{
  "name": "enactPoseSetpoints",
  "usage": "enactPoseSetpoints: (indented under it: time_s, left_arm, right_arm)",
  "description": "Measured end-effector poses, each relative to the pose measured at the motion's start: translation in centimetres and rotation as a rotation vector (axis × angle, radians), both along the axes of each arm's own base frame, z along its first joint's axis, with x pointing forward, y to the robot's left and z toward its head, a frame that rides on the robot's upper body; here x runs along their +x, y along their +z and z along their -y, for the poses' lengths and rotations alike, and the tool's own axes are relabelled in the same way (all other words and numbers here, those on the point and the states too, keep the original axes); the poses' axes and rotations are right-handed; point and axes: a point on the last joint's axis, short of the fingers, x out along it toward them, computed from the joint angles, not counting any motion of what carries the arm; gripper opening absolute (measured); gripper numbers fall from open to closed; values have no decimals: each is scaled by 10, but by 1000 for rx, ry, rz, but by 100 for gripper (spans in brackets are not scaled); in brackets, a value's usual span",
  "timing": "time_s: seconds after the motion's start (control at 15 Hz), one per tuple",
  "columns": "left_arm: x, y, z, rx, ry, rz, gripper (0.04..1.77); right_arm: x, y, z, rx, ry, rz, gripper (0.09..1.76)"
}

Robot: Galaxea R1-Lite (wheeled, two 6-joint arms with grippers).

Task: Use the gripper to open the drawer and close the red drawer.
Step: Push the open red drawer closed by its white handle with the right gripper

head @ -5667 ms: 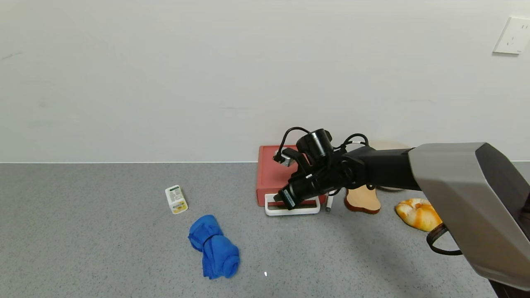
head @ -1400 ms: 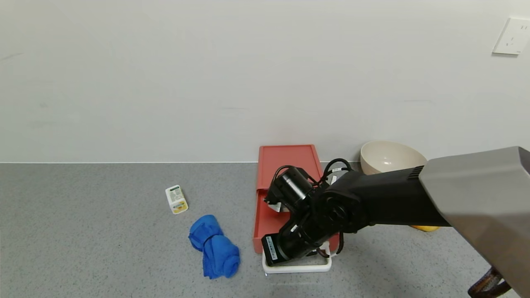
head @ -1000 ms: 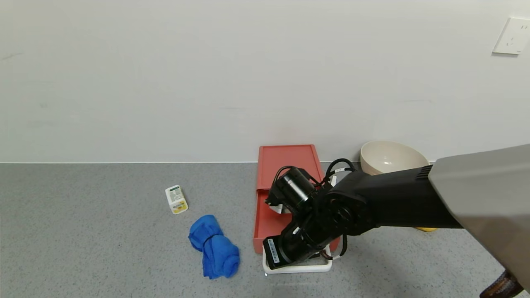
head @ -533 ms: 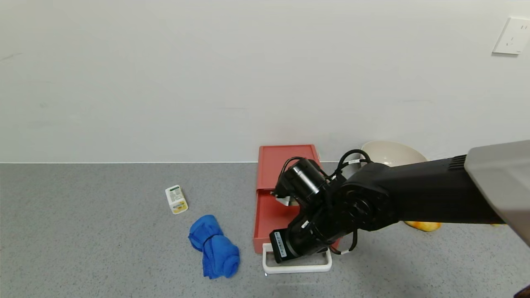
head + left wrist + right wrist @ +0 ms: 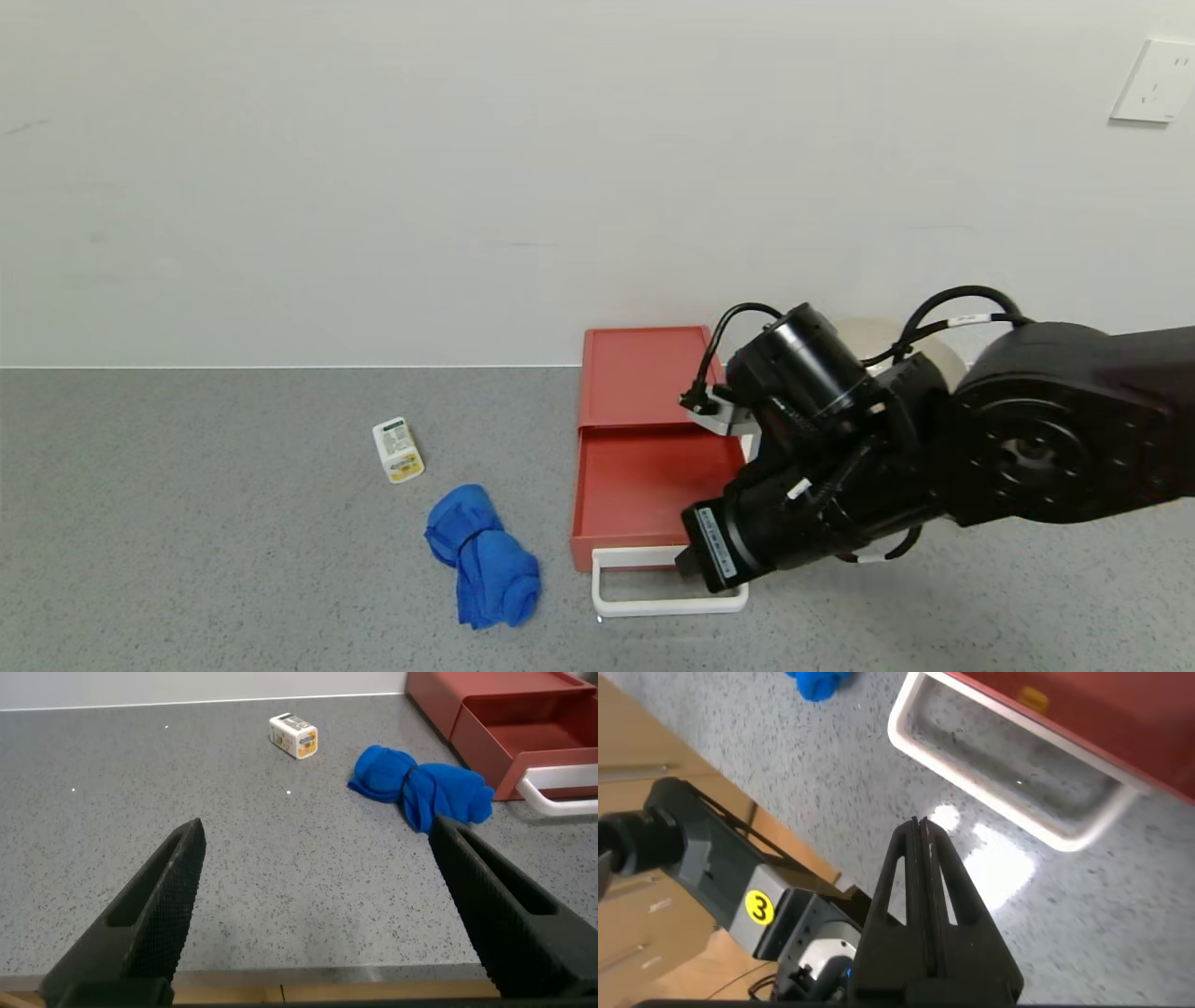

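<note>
Red drawer (image 5: pixel 653 439): we log it against the back wall of the grey counter (image 5: pixel 233 523), its tray slid out toward us, the tray's inside bare. White loop handle (image 5: pixel 667 583) lies at the tray's front edge, nothing gripping it.

Right gripper (image 5: pixel 922 873): we find it just beside the handle's right end, above the counter, fingers pressed together on nothing.

Left gripper (image 5: pixel 318 915): parked high by the counter's near edge, well apart from the drawer, fingers spread wide.

Other items we record: blue cloth (image 5: pixel 484 555), bunched, just left of the tray; small white box (image 5: pixel 398 450) farther left; beige bowl (image 5: pixel 873 341) behind the right arm, mostly hidden.
</note>
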Motion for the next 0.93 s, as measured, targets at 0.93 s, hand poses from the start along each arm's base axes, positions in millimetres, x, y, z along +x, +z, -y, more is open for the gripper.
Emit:
enactPoseSetpoints:
  time_s: [0.93]
  left_arm:
    - [0, 0, 0, 0, 0, 0, 172]
  right_arm:
    - [-35, 52, 140, 218, -9, 303, 12]
